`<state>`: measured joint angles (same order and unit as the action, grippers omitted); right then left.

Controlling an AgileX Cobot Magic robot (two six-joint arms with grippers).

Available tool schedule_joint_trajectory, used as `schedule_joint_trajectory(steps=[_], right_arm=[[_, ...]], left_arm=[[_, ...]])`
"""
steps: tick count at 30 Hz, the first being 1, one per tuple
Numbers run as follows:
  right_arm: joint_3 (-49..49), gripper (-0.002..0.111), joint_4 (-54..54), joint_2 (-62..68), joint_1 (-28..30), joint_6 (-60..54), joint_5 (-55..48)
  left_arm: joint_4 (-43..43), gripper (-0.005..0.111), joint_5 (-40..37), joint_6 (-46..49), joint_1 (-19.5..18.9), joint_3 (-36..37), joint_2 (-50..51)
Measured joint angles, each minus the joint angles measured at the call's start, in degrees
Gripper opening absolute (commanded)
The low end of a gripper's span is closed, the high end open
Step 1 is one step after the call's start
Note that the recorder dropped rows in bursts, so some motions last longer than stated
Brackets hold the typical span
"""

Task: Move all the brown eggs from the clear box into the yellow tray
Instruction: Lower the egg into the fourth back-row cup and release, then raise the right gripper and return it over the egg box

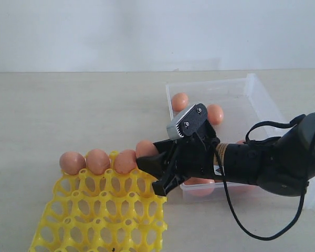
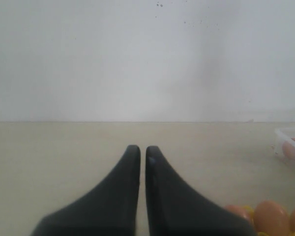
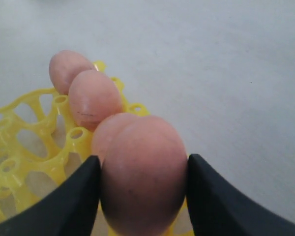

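The right fingers are closed on a brown egg, with one black finger pressed against each side of it (the shell fills the whole gap between them). This held egg is at the far row of the yellow tray, just beside the row's third egg, at the corner nearest the clear box. Whether it already rests in a cup or hangs just above one, I cannot tell.

Three other eggs stand side by side in that same far row. The tray lies on the pale counter at the lower left of the exterior view, and the box sits to its right and farther back.

In the box, two eggs lie apart near its far left corner, one close to the wall and the other more toward the middle. At least one more egg shows at the near wall, mostly hidden under the right arm, which reaches across the box toward the tray.

The left fingers are closed, with only a thin slit between them. They point out over bare counter, well apart from the tray's eggs and the box.
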<state>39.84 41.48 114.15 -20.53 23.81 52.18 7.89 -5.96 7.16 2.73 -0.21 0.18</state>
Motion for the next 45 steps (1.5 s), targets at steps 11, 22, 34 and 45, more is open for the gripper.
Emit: schedule_joint_trajectory(steps=[11, 22, 34, 45], right_arm=[[0.0, 0.066, -1.68, 0.0, 0.0, -1.81, 0.0], [-0.13, 0.051, -4.03, -9.55, 0.0, -2.13, 4.06], [6.51, 0.001, -57.64, -27.74, 7.78, -34.34, -45.75], [50.1, 0.018, -60.48, -4.0, 14.83, -49.28, -105.61]], left_arm=[[0.0, 0.004, 0.0, 0.0, 0.0, 0.0, 0.0], [0.0, 0.004, 0.0, 0.0, 0.0, 0.0, 0.0], [0.0, 0.004, 0.0, 0.0, 0.0, 0.0, 0.0], [0.0, 0.004, 0.0, 0.0, 0.0, 0.0, 0.0]])
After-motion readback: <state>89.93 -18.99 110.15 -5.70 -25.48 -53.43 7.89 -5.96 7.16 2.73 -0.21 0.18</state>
